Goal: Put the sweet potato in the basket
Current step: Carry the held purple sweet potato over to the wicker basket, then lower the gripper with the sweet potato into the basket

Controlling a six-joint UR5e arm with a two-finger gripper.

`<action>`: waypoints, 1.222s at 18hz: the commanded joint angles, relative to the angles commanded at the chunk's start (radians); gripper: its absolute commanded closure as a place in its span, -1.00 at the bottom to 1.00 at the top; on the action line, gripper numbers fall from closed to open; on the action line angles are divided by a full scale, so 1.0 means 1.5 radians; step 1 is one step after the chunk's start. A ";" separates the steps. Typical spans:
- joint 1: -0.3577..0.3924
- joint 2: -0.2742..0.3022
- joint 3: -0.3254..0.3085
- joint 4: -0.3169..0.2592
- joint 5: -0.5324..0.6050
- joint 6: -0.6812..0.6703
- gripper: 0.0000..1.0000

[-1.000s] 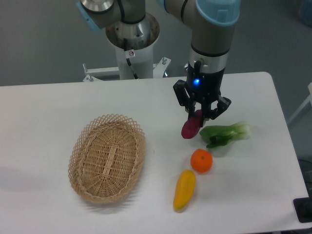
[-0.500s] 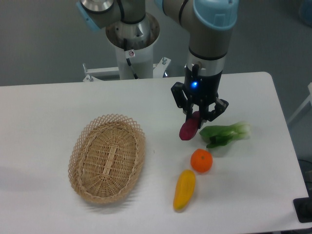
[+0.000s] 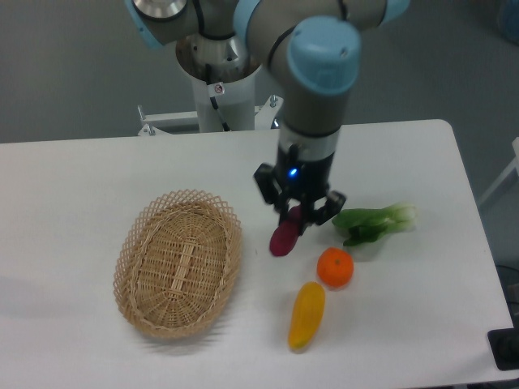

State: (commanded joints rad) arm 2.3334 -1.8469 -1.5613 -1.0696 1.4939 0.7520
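Over the last second my gripper (image 3: pixel 297 217) slides left from beside the bok choy (image 3: pixel 375 222) toward the basket (image 3: pixel 179 262), and it carries the sweet potato (image 3: pixel 285 237) along, so the transport leg is under way. Fingers are pinched on the upper end of the sweet potato; the purple tuber hangs tilted below them, lower tip pointing down-left. It looks lifted off the table (image 3: pixel 73 186), a faint shadow sits under it, though I can't be fully sure of the clearance from this one view. Right now it's between the basket and the orange (image 3: pixel 335 267), nearer the orange, not yet over the wicker rim. The yellow fruit (image 3: pixel 306 314) lies in front of the orange; all three leftovers are in the same spots as a second ago. Basket: nothing in it, I see only bare woven bottom. It's the only container here. My read: grasp done, roughly halfway across; I need more leftward travel until the tuber is over the basket middle, then lower and let go. Risk is the tilted tuber clipping the lacy near rim if I lower too soon.
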 joint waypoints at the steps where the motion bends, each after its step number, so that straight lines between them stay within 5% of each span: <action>1: -0.017 -0.002 -0.019 0.025 0.017 -0.018 0.31; 6: -0.095 -0.019 -0.090 0.103 0.085 -0.107 0.31; 11: -0.159 -0.061 -0.104 0.111 0.124 -0.169 0.31; 22: -0.191 -0.099 -0.139 0.112 0.167 -0.089 0.31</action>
State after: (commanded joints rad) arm 2.0463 -1.9957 -1.7702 -0.9020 1.7441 0.6182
